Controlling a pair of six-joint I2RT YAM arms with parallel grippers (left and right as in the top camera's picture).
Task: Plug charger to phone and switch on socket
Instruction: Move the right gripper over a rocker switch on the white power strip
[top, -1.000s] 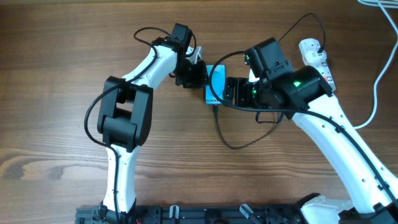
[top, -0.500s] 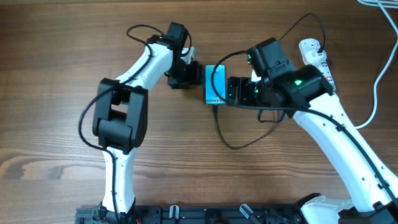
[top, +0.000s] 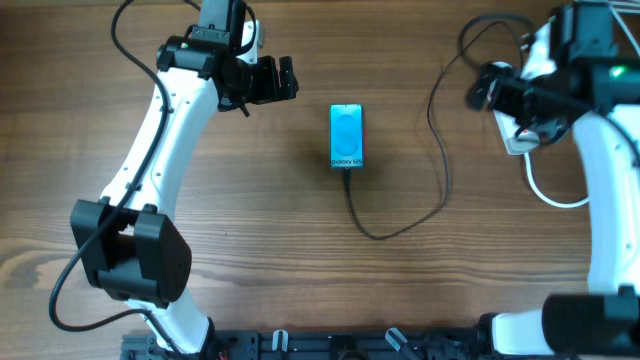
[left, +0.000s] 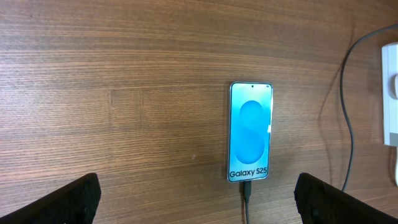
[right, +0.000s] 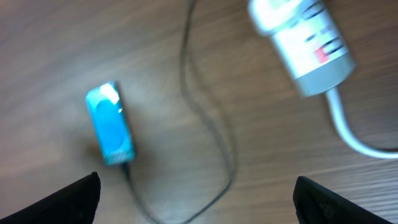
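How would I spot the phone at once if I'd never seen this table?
Look at the middle of the wooden table. The phone lies flat there, a small rectangle with a thin black cable meeting its near end. Its bright turquoise screen sets it apart from the white socket off to the side.

Black charger cable (top: 349, 192) at phone (top: 346, 136) end

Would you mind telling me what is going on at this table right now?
The phone lies flat mid-table with the charger cable plugged into its lettered end. Neither arm holds anything: the left gripper hangs open up and left of the phone, the right gripper open by the power strip. I cannot tell whether the strip is switched on.
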